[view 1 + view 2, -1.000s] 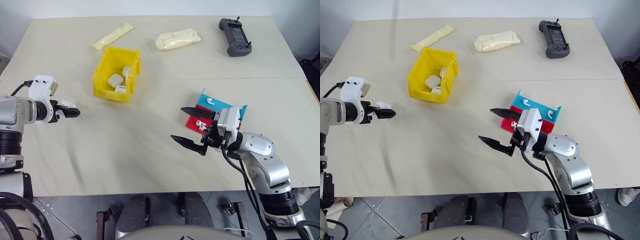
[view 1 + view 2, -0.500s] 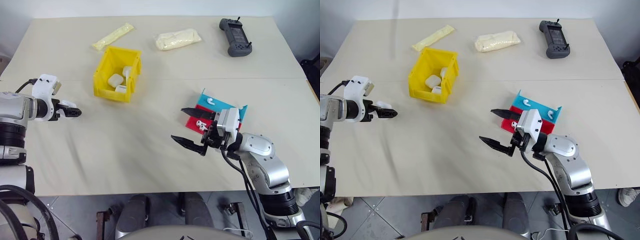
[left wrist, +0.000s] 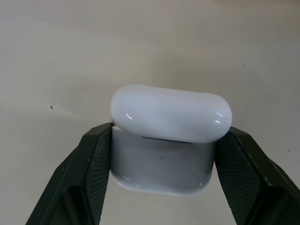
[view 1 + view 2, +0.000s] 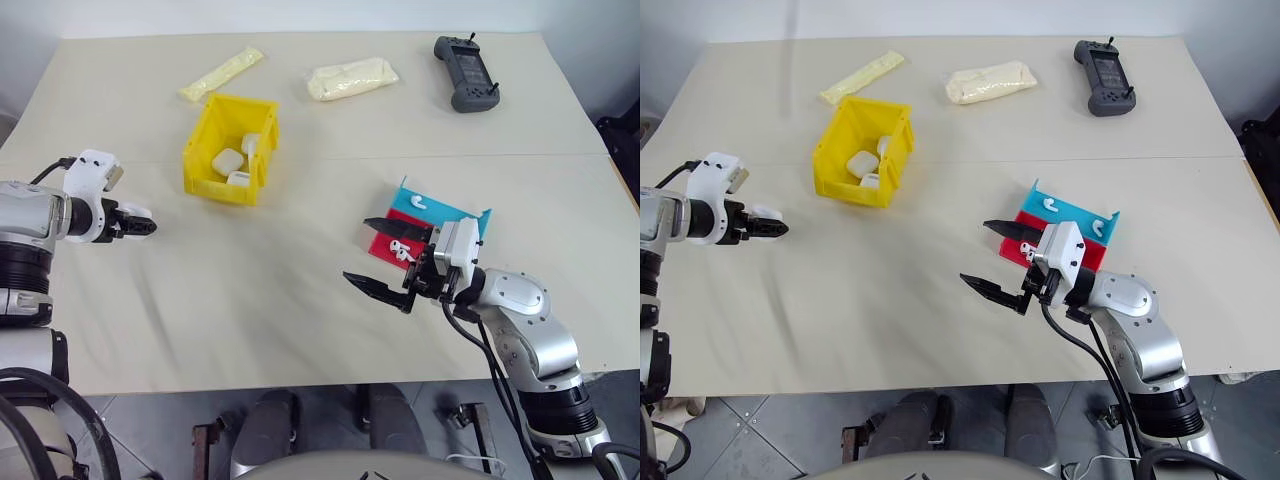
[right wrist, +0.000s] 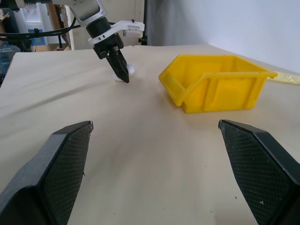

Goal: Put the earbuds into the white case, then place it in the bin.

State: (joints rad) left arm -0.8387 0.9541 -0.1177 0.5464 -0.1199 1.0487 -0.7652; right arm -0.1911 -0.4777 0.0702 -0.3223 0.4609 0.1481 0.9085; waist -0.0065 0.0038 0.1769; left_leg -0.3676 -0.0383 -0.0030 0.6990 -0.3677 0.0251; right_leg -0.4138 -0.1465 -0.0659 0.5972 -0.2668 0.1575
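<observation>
My left gripper is shut on the white case near the table's left edge, one black finger pressed against each side. The case's lid is open. From the right wrist view the left gripper points down with the case at the table surface. The yellow bin stands beyond and to the right of it and holds white cases. White earbuds lie on the red and blue tray. My right gripper hangs open, empty, just left of the tray.
Two pale yellow packets and a black handheld controller lie along the table's far side. A seam runs across the table behind the bin. Bare tabletop stretches between the two grippers.
My left gripper's fingers have stayed closed on the white case, and its wrist has hardly turned. The right arm has kept still.
</observation>
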